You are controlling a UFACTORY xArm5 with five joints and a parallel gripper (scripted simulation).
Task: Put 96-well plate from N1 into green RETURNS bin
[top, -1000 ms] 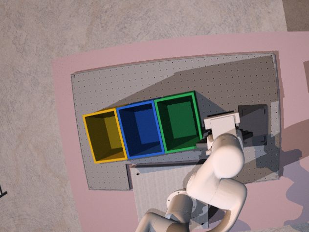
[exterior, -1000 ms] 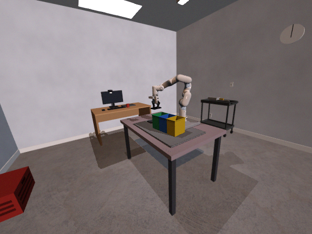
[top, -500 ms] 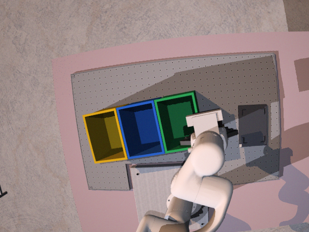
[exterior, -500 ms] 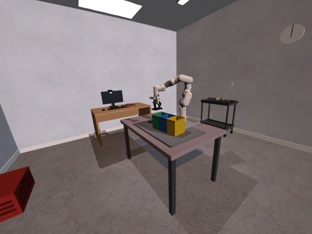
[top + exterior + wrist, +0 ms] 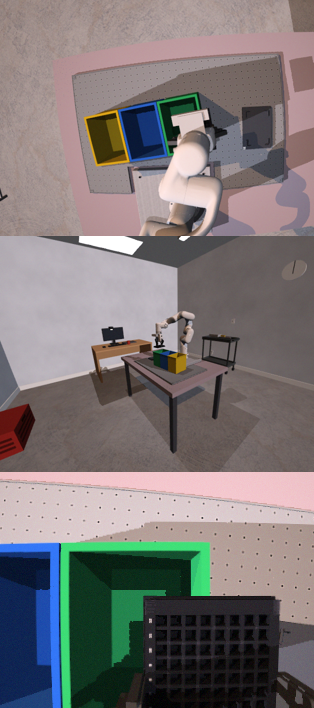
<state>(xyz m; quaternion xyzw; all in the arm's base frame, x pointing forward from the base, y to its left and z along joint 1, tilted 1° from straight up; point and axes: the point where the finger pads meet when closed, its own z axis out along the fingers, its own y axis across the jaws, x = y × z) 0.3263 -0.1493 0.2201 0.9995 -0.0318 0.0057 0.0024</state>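
Note:
My gripper [image 5: 159, 343] is shut on the black 96-well plate [image 5: 210, 652] [image 5: 159, 346] and holds it level above the bins' rims. In the wrist view the plate hangs partly over the opening of the green bin [image 5: 135, 547] [image 5: 177, 99] [image 5: 157, 357] and partly beyond its right wall. In the overhead view the arm's wrist [image 5: 190, 119] covers most of the plate and the bin's right side. The green bin stands upright with nothing inside that I can see. The dark plate nest N1 [image 5: 257, 121] lies to the right with only its corner brackets showing.
The blue bin [image 5: 141, 132] [image 5: 25, 549] [image 5: 165, 360] and the yellow bin [image 5: 106, 137] [image 5: 177, 363] stand upright in a row left of the green one, on the perforated board [image 5: 152, 76] on the pink table [image 5: 101, 208]. The arm's base plate [image 5: 147, 187] is at the front.

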